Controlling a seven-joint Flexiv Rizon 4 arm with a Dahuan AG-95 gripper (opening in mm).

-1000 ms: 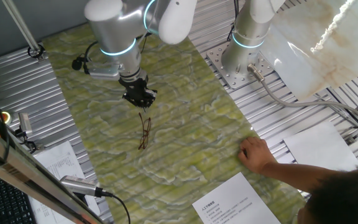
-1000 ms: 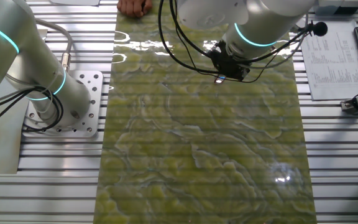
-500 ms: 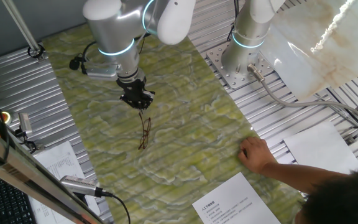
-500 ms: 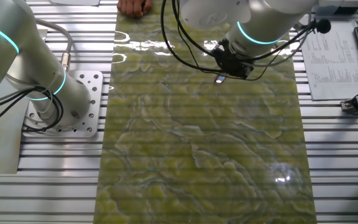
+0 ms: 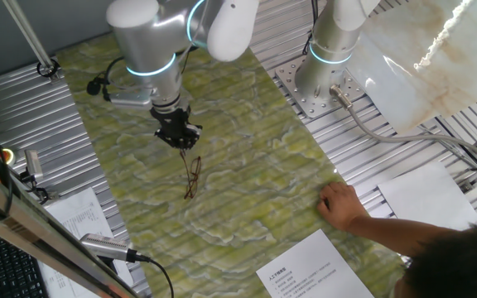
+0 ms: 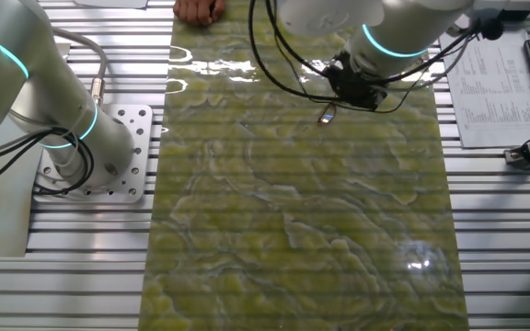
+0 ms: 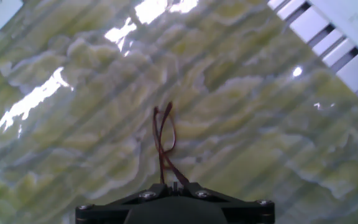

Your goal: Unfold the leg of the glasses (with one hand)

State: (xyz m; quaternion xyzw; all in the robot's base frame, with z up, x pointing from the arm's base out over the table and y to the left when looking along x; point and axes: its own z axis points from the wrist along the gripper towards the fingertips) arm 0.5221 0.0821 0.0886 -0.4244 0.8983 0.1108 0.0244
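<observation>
The glasses (image 5: 192, 177), thin reddish-brown wire frame, lie on the green marbled mat. In the hand view the glasses (image 7: 164, 142) stretch away from the fingers and one leg runs back into the closed jaws. My black gripper (image 5: 181, 141) is low over the mat at the near end of the glasses, shut on that leg's tip. In the hand view the gripper (image 7: 174, 185) shows only as its black front edge at the bottom. In the other fixed view the gripper (image 6: 339, 99) hides most of the glasses; only a small bit (image 6: 324, 116) shows.
A second silver arm's base (image 5: 325, 70) stands on a metal plate at the mat's far side. A person's hand (image 5: 342, 205) rests at the mat's edge beside paper sheets (image 5: 309, 269). Cables and a small silver device lie at the left.
My gripper has moved a little left along the mat, holding the leg's tip; the glasses' front has stayed about where it was.
</observation>
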